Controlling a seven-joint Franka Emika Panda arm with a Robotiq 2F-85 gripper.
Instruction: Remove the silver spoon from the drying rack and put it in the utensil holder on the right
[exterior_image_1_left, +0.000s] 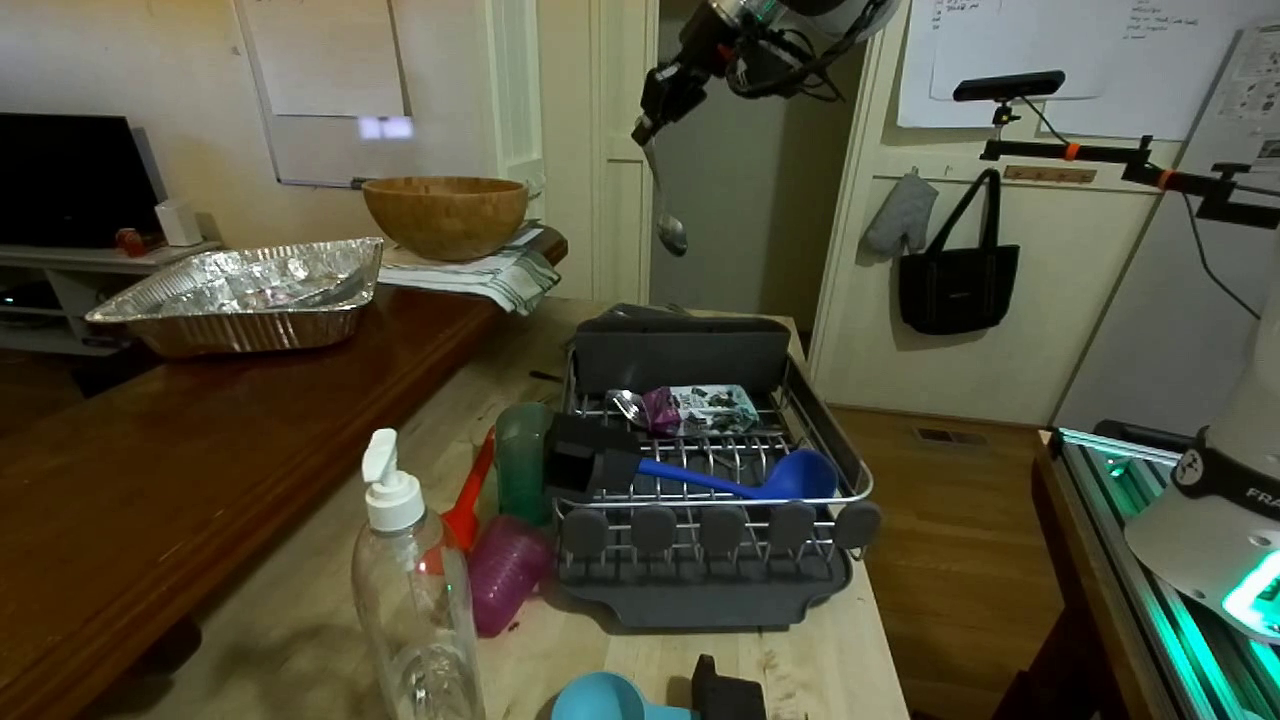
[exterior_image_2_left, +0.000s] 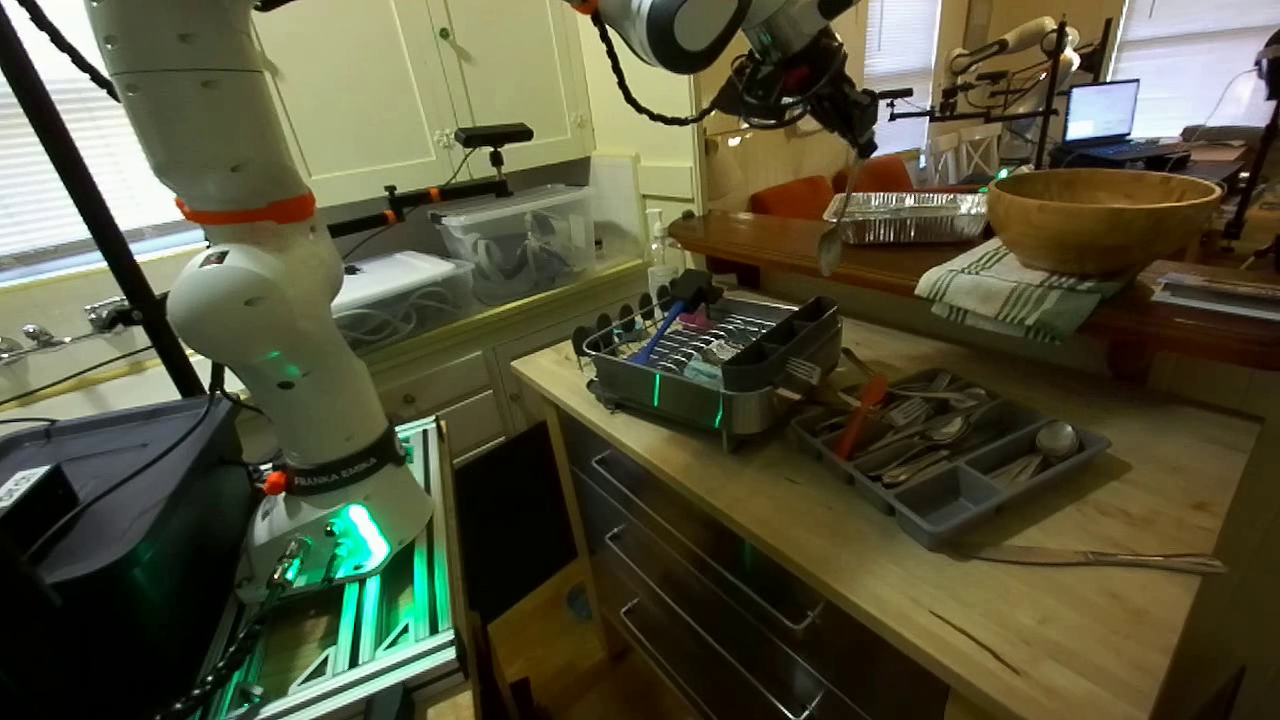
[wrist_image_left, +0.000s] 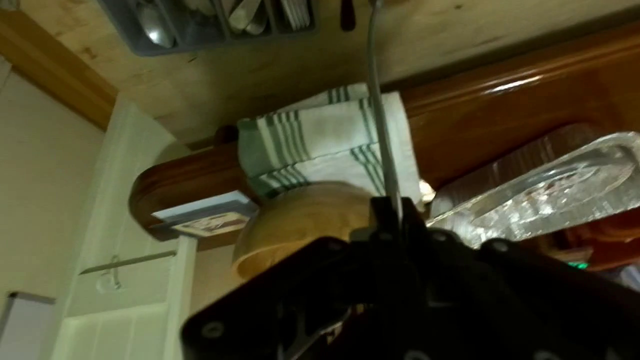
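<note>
Spoon hangs bowl down, its handle clamped in the pincer, higher than the rack and apart from it; near the rack, on the desk, sits the tray (cutlery inside).

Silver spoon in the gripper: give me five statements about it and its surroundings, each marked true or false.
1. The gripper holds the silver spoon by its handle. True.
2. The silver spoon's bowl is above its handle. False: it hangs below.
3. The blue ladle lies across the drying rack. True.
4. The silver spoon touches the drying rack. False: it hangs clear in both exterior views.
5. In an exterior view, the utensil holder right of the drying rack contains cutlery. True.
</note>
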